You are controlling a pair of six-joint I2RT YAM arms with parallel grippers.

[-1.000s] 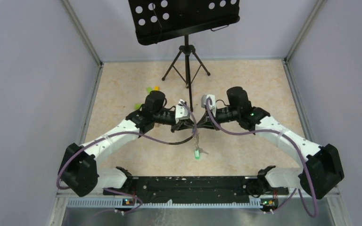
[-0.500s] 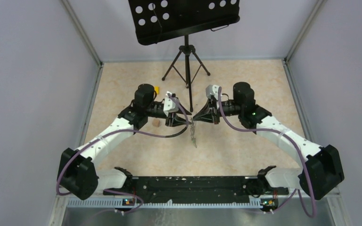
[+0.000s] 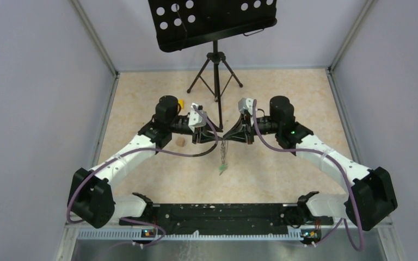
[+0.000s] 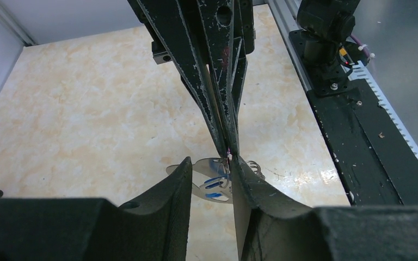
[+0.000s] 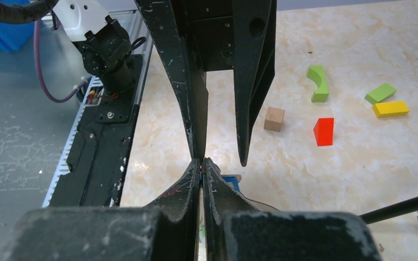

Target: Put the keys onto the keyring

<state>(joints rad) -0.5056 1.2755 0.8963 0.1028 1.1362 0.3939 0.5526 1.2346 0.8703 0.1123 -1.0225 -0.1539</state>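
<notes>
Above mid-table: keyring (image 3: 224, 154) held aloft.
Right gripper (image 5: 201, 161), jaws pressed together, pinches it so the green-tagged key (image 3: 223, 169) dangles clear; left gripper (image 4: 211, 163) hovers alongside, jaws spread.

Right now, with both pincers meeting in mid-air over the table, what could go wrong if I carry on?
1. The left pincer stands open, so the chain with the green-tagged key hangs from the shut right pincer alone; a slip would drop it onto the table.
2. The pincers' tips nearly touch; closing the left one may clamp the right's fingers instead of the chain.
3. The blue tag sits just below that crowded spot and could get knocked.
</notes>
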